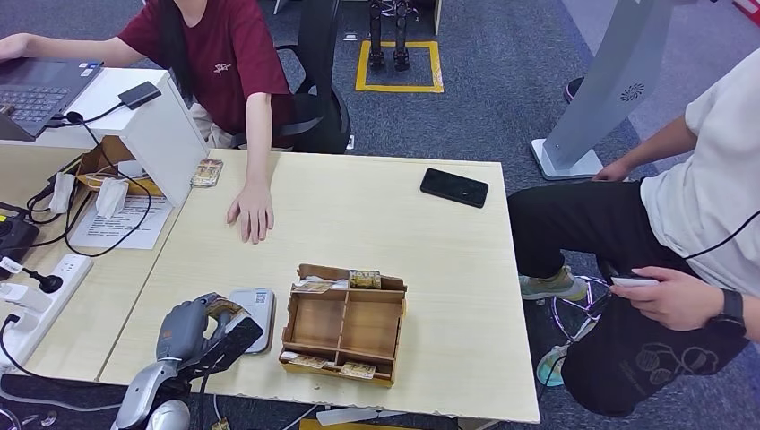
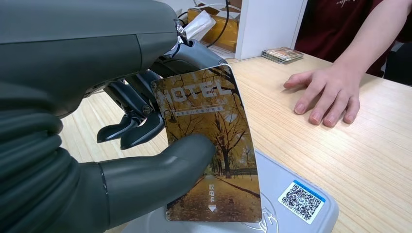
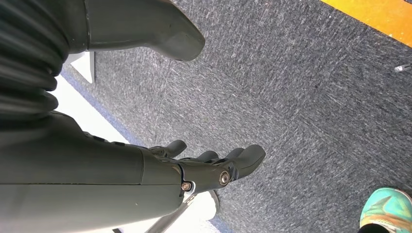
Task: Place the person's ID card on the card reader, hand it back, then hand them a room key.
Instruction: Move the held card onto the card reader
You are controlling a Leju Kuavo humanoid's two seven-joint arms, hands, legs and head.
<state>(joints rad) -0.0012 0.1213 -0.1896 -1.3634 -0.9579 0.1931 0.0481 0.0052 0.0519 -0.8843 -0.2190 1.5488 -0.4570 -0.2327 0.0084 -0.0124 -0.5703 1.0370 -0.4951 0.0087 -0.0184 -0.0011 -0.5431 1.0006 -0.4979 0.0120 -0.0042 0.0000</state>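
Head view: I stand at the near edge of a pale wooden table [image 1: 385, 215], and I place everything against the grey card reader [image 1: 255, 313] near that edge.
My left hand [image 1: 204, 333]: just beside the reader on its near-left side and partly over it, clamped on a card.
Left wrist view, the card: a hotel key card [image 2: 214, 150] printed with autumn trees and the word HOTEL, pinched between my thick thumb [image 2: 160, 170] on its face and my darker fingers [image 2: 133, 128] behind it.
Card position: upright and slightly tilted, its lower edge over the reader's top; I cannot tell whether it touches.
Reader detail: a QR sticker [image 2: 301, 201] sits on the reader's surface beside the card's lower corner.
Wooden tray [image 1: 343, 324]: just beside the reader on its right, divided into compartments, with more cards standing along its far and near walls.
Person's hand [image 1: 251, 211]: flat on the table beyond the reader, well apart from it, belonging to a person in a dark red shirt.
Black phone [image 1: 454, 187]: far beyond the reader, toward the table's far-right corner.
Right wrist view, my right hand [image 3: 214, 167]: hanging over grey carpet, fingers loosely apart, holding nothing.
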